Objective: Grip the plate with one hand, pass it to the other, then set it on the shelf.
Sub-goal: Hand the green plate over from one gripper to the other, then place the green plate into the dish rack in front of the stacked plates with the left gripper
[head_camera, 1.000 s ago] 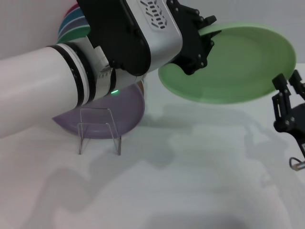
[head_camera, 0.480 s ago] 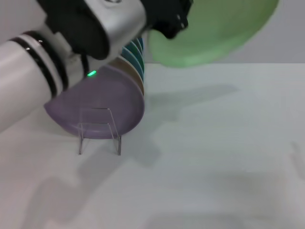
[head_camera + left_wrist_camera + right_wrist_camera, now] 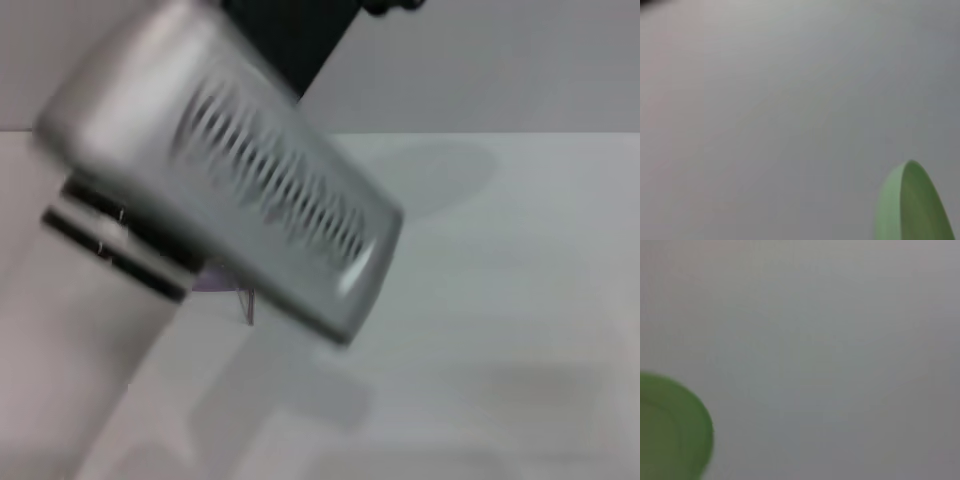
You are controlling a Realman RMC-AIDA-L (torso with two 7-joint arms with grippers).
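Note:
My left arm's bulky silver-grey wrist [image 3: 270, 190] fills the head view close to the camera. The black left gripper [image 3: 300, 25] runs out past the top edge and its fingertips are out of view. The pale mint-green plate is out of the head view. Its rim [image 3: 912, 205] shows edge-on in the left wrist view, held up against the plain wall. The plate also shows in the right wrist view [image 3: 670, 427]. The right gripper is not in view. Of the thin metal wire shelf only one leg [image 3: 248, 305] shows below the wrist.
A sliver of the lavender plate [image 3: 215, 283] shows behind the shelf leg. The white table [image 3: 500, 300] spreads to the right of my left arm. The other stacked plates are hidden by the arm.
My left arm has risen and swung toward the camera, carrying the plate up out of the head view. The right gripper has left the head view. The arm now hides most of the shelf.

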